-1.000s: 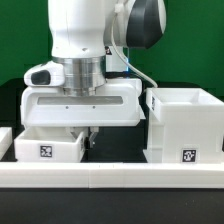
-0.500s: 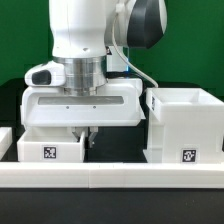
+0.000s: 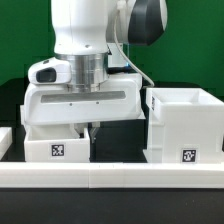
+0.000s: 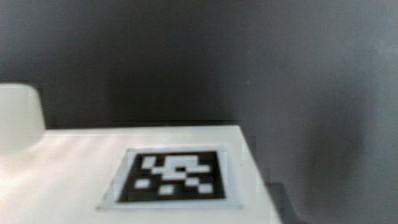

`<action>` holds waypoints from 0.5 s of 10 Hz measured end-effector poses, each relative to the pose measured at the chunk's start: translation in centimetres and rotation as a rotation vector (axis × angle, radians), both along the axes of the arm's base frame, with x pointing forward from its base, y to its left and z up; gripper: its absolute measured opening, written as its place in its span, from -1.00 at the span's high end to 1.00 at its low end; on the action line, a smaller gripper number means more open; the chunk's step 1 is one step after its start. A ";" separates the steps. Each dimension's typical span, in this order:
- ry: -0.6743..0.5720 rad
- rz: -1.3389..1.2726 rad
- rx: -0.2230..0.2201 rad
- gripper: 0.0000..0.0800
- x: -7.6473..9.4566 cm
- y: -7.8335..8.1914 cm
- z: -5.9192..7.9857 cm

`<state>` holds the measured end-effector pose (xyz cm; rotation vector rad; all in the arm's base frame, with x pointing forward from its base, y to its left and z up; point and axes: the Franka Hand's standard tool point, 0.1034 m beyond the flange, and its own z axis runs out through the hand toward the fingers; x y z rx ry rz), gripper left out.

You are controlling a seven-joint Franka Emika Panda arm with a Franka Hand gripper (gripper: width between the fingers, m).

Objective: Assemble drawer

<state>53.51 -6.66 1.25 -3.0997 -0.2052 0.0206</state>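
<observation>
A small white open-topped tray [image 3: 55, 146] with a black-and-white tag [image 3: 57, 152] sits at the exterior view's left, under my hand. My gripper [image 3: 88, 132] reaches down at the tray's right wall, with one dark finger showing beside it, and appears shut on that wall. The large boxy case [image 3: 185, 125] stands at the exterior view's right, tag [image 3: 188, 155] on its front, a short gap from the tray. The wrist view shows the tray's white face [image 4: 71, 160] and its tag [image 4: 175, 178] close up. My own fingertips are not clear there.
A long low white border wall [image 3: 110, 176] runs along the front of the table. Another white part [image 3: 5, 140] shows at the far left edge. The tabletop is black and the backdrop is green.
My hand has stayed at about the same height and place. The small tray has moved toward the case, and its front face now looks taller.
</observation>
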 end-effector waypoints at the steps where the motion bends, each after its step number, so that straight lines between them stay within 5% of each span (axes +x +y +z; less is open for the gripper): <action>1: -0.002 -0.001 0.000 0.90 0.0 0.0 0.1; 5: 0.001 0.086 -0.002 0.90 -0.2 -0.1 -0.1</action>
